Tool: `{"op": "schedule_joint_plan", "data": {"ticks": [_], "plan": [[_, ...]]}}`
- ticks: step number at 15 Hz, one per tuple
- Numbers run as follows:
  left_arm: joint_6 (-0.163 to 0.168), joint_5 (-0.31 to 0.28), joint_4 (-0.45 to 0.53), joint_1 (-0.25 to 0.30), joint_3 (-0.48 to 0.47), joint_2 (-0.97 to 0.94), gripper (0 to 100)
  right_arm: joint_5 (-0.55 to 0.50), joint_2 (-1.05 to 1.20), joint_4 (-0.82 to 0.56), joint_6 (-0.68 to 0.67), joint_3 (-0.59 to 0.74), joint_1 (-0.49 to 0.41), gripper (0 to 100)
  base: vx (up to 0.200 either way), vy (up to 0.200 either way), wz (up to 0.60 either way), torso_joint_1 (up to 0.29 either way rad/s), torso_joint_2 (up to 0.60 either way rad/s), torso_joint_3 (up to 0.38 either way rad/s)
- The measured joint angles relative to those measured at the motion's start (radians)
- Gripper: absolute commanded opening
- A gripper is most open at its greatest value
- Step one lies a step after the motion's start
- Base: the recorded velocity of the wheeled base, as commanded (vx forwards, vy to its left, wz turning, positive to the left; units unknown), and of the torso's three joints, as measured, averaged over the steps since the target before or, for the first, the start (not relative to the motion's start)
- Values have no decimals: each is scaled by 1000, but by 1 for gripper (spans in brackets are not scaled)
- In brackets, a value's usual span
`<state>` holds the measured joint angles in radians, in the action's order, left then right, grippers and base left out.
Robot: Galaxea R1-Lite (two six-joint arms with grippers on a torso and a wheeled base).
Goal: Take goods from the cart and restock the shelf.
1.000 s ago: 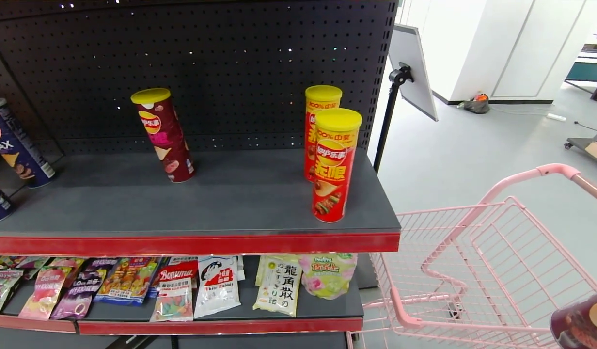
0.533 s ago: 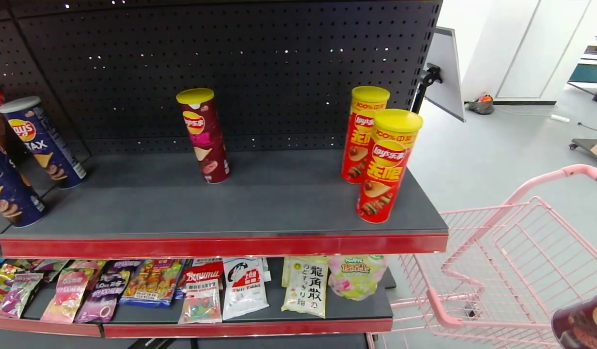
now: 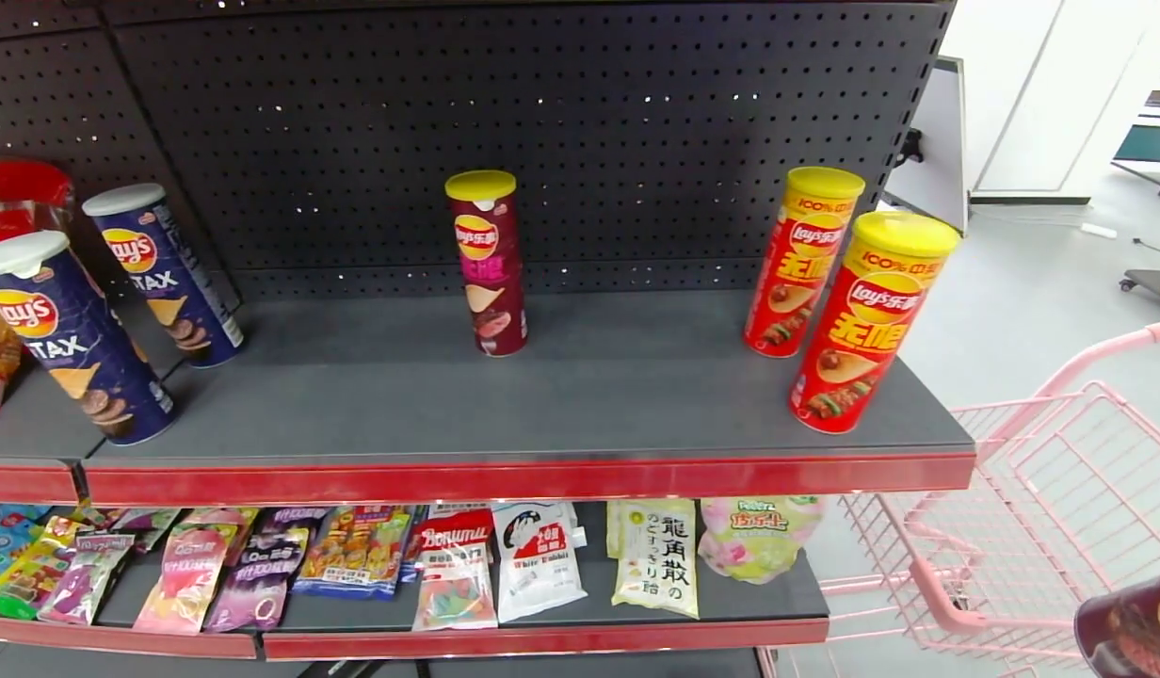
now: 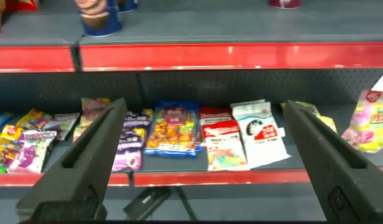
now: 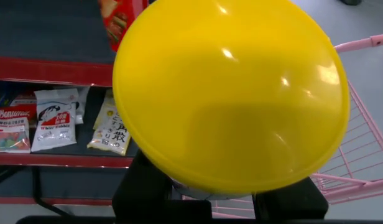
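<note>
Grips the chip can (image 3: 1131, 626) in the right gripper (image 5: 216, 202), clamped on its body, fingers largely hidden behind the yellow lid (image 5: 232, 93); in the head view cut off at the corner, no more than a dark maroon end near the pink cart (image 3: 1159, 330). Holds the left gripper (image 4: 204, 165) spread wide and empty before snack bags (image 4: 173, 127) on the lower shelf (image 4: 253, 178). On the upper shelf (image 3: 589, 395): one maroon can (image 3: 489, 264), two red cans (image 3: 872, 320) at the right end, two blue cans (image 3: 72, 339) at the left

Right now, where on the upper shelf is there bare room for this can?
Bare room lies between the maroon can and the two red cans. Another patch lies between the blue cans and the maroon can. Crowded: the snack bags below.
</note>
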<state>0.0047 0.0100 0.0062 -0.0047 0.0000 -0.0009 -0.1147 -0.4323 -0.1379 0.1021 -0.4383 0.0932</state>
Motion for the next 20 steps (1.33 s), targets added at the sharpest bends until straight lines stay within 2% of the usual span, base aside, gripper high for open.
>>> {"op": "schedule_joint_plan", "data": {"ticks": [6,11,15,20], "plan": [[0,0,-1,0,0,0,100,0,11,0,0,2,1,0,0,200,0,4,4,2],[0,0,0,0,0,0,100,1,13,1,0,0,1,0,0,0,0,0,0,0],[0,0,0,-1,0,0,100,1,20,0,1,5,1,0,200,0,0,-6,1,4],[0,0,0,0,0,0,100,19,36,-10,23,14,3,0,0,0,0,0,0,0]]}}
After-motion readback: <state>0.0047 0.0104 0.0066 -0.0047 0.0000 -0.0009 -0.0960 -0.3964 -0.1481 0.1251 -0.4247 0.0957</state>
